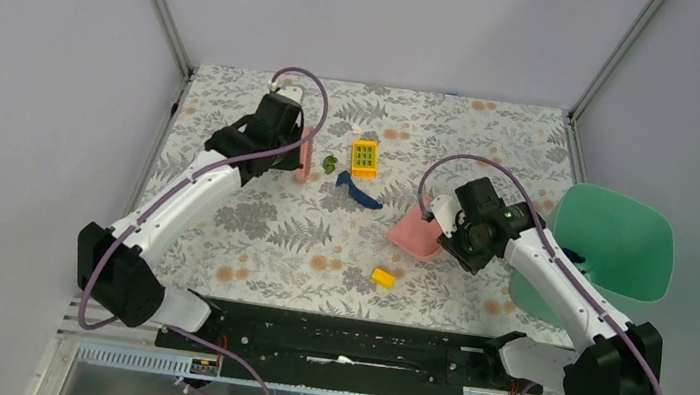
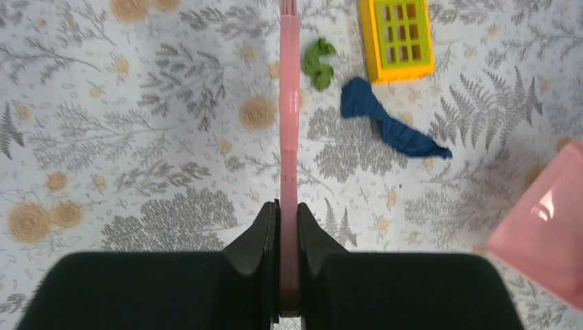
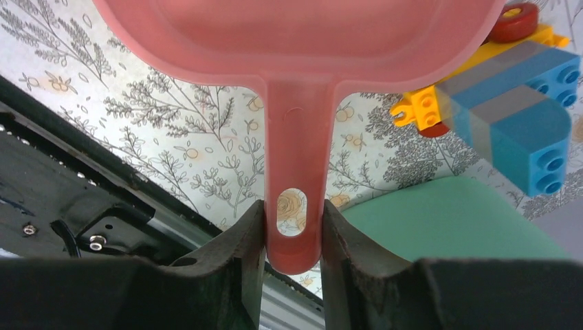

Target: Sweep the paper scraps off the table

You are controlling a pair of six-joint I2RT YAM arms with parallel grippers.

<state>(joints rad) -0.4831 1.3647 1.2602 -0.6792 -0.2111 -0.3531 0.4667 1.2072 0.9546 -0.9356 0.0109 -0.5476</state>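
Note:
A dark blue paper scrap lies on the fern-print table, with a small green crumpled scrap just behind it. My left gripper is shut on the handle of the pink brush, which stands left of both scraps. My right gripper is shut on the handle of the pink dustpan. The pan is held above the table right of the blue scrap, a short gap apart.
A yellow block with a green grid lies behind the scraps. A small yellow block lies near the front. The green tray sits at the right edge, with blue and yellow blocks beside it. The black base rail runs along the near edge.

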